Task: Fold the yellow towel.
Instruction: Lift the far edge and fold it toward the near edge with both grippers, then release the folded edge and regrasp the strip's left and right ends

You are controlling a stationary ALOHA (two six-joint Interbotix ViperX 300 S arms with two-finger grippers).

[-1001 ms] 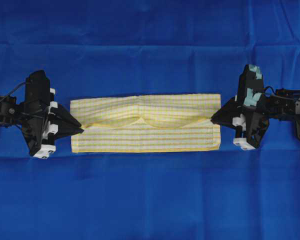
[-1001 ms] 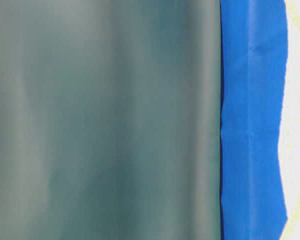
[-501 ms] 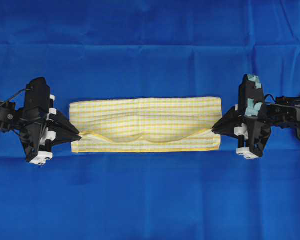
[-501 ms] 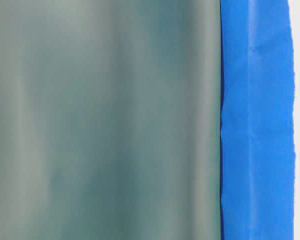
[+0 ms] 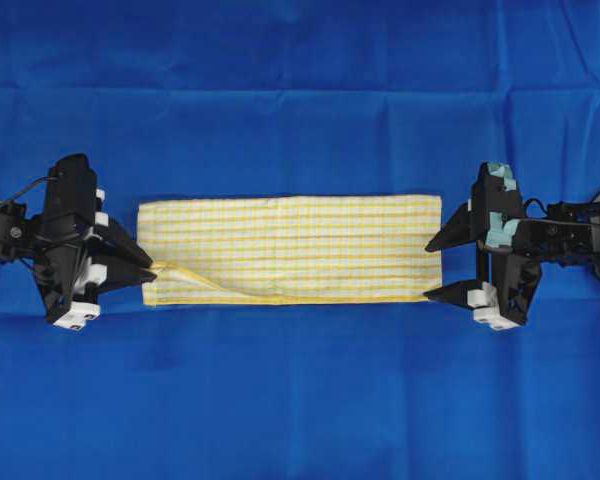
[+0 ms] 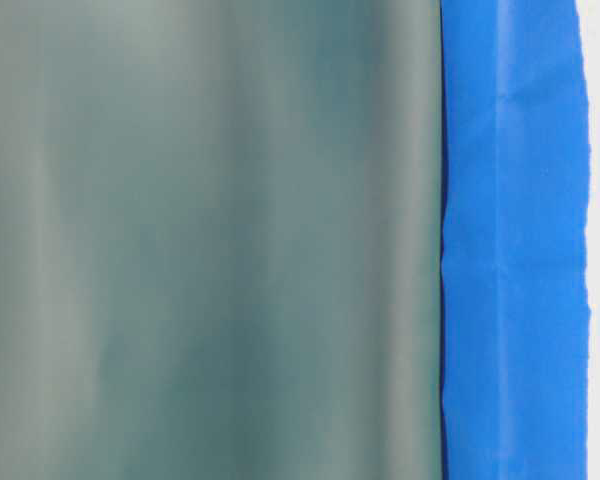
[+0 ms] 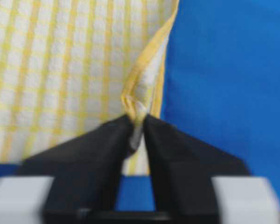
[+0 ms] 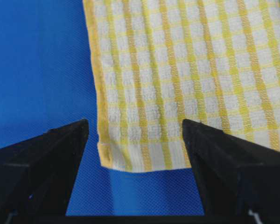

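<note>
The yellow towel [image 5: 290, 248] lies folded into a long flat band on the blue cloth, checked face up. My left gripper [image 5: 152, 268] is at its left end, with the jaws nearly together and pinching the towel's near-left corner, which is drawn out into a small ridge. In the left wrist view that gripper [image 7: 137, 119] holds the bunched yellow hem of the towel [image 7: 60, 70]. At the right end my right gripper [image 5: 435, 268] stands wide open. In the right wrist view it [image 8: 135, 123] straddles the flat corner of the towel [image 8: 186, 70] without touching it.
The big plain blue cloth [image 5: 300, 90] covers the whole work surface, with creases at the back. In the table-level view a blurred grey-green surface [image 6: 210, 240] fills most of the picture, beside a strip of blue cloth [image 6: 510, 240].
The raised top layer of the towel came forward and down and now lies flat only on the right. My right gripper opened and let go of its corner. The left gripper still pinches its corner.
</note>
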